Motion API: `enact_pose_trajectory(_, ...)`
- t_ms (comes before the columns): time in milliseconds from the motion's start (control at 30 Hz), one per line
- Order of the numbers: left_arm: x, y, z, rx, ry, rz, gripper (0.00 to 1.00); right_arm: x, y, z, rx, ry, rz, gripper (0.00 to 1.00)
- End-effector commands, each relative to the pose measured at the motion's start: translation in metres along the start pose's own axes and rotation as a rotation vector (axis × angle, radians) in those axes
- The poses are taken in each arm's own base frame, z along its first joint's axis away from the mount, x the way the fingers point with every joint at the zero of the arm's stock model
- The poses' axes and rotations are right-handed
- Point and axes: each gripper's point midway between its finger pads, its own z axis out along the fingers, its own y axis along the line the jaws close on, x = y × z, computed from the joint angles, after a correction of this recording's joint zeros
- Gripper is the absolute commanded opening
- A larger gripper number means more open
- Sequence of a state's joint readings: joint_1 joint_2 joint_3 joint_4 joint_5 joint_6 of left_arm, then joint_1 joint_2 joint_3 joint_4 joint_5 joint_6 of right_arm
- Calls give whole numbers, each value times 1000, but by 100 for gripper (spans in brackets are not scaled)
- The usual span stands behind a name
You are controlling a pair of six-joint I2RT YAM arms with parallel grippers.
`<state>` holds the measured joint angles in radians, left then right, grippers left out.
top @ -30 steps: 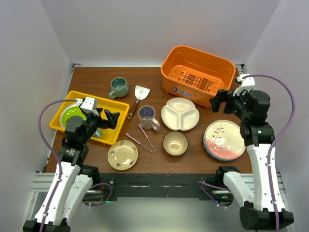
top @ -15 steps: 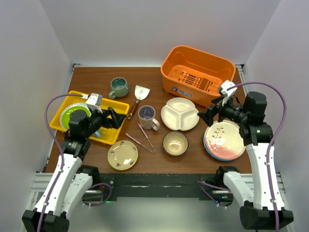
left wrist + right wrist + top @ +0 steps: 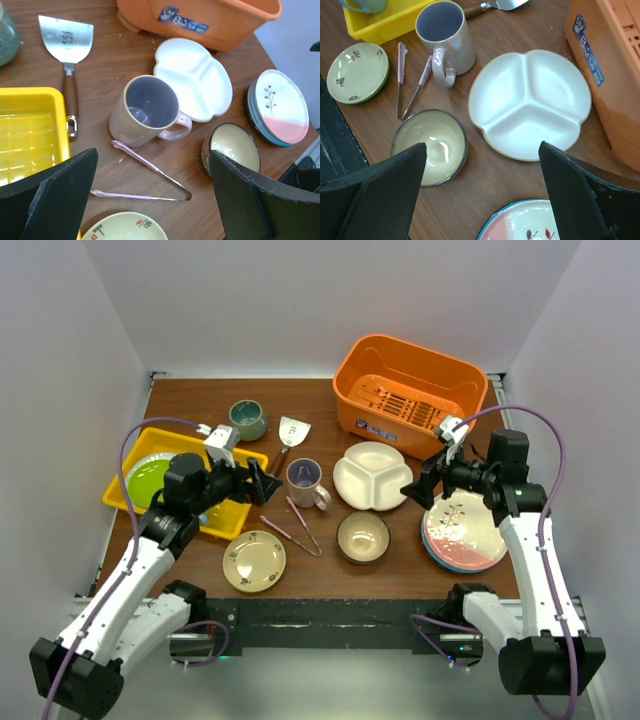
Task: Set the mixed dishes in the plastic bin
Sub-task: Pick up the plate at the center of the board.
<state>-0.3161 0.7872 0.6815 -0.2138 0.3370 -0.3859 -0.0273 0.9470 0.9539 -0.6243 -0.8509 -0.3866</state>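
Observation:
The orange plastic bin stands at the back right with no dishes inside. In front of it lie the white divided plate, a lavender mug, a bronze bowl, a cream plate and a pink floral plate. A teal mug sits further back. A lime-green plate rests in the yellow tray. My left gripper hangs open above the tongs, close to the lavender mug. My right gripper is open over the table between the pink floral plate and the divided plate.
A metal spatula lies between the teal mug and the lavender mug. Thin pink tongs lie beside the cream plate. Side walls close in the table on the left and right.
Both arms have reached inward and lower: the left gripper moved right from the yellow tray toward the lavender mug, the right gripper moved left and down toward the divided plate. Nothing was taken hold of.

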Motion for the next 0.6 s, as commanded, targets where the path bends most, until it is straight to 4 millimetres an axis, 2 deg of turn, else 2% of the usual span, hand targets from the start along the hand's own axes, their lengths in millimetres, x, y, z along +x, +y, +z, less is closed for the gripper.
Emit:
enact_pose_trajectory(0,-17,-14,9,-46,-23,27,97,-1,-2,5,-35,-23,-44,98)
enact_pose_trajectory(133,-14,-28,23,-81,12,71,97,7,-17,10,19,17,-29,98)
enact_pose_trajectory(367,3,-48,41,-100,57,155,96,22,-48,10,140,122,-31,98)
enact_pose_trajectory(567,15,-55,50,-85,81,196,96,42,-48,20,54,198,-45,91)
